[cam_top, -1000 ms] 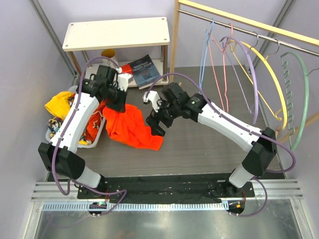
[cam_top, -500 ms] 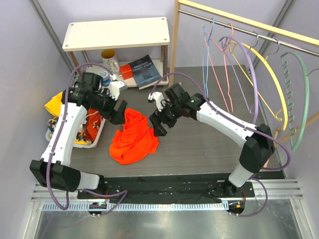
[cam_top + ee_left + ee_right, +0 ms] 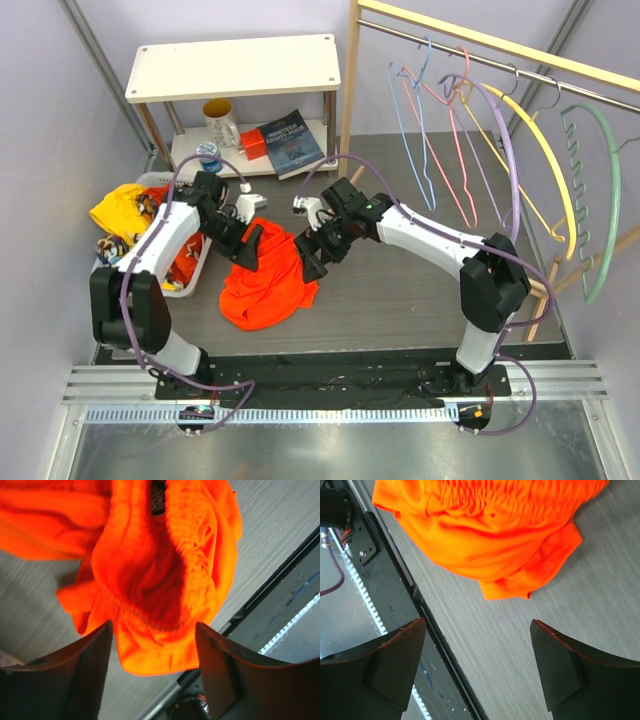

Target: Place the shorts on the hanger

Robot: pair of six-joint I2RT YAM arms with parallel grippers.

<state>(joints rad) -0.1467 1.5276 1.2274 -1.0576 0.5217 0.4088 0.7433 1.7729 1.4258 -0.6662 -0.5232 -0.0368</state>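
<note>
The orange shorts (image 3: 268, 282) lie in a crumpled heap on the grey table. My left gripper (image 3: 252, 247) is open at the heap's upper left edge. In the left wrist view the shorts (image 3: 160, 575) fill the upper middle and left of the frame, and their lower edge reaches between the spread fingers (image 3: 75, 675) of the gripper (image 3: 152, 680). My right gripper (image 3: 308, 258) is open at the heap's upper right edge. In the right wrist view the shorts (image 3: 490, 530) lie beyond the gripper (image 3: 480, 655), with bare table between the fingers. The light-blue hanger (image 3: 408, 130) hangs on the rail at the back right.
A white bin (image 3: 196, 268) at the left holds a yellow garment (image 3: 120, 212) and patterned cloth. A white shelf (image 3: 235, 65) stands behind, with a mug and a book. Pink (image 3: 455, 140), lilac, yellow and green hangers share the rail. A black base strip (image 3: 330, 375) runs along the near edge.
The left gripper held the shorts up a second ago, then let go. The shorts dropped into a heap on the table. The left gripper came down to them, open. The hangers have swung.
</note>
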